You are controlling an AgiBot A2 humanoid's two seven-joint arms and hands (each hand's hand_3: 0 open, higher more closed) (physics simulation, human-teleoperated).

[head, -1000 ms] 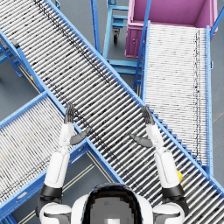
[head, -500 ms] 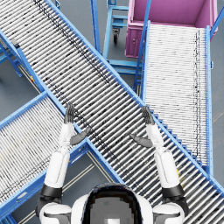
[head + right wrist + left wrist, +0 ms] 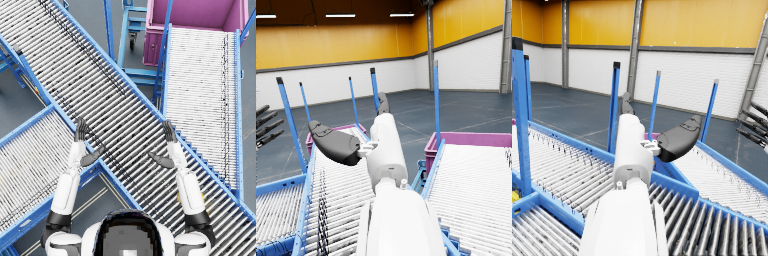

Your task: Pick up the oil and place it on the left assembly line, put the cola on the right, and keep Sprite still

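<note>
Hovering empty and spread wide above the central roller conveyor (image 3: 115,100), the left hand (image 3: 82,142) and right hand (image 3: 171,146) seem poised for bottles, one partly visible.

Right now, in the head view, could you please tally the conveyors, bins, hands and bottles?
Blue-framed metal roller conveyors: 3 (centre, left, right)
Magenta plastic bin: 1
Dark robot hands: 2 (left hand, right hand)
Bottles: 1
Total: 7
</note>
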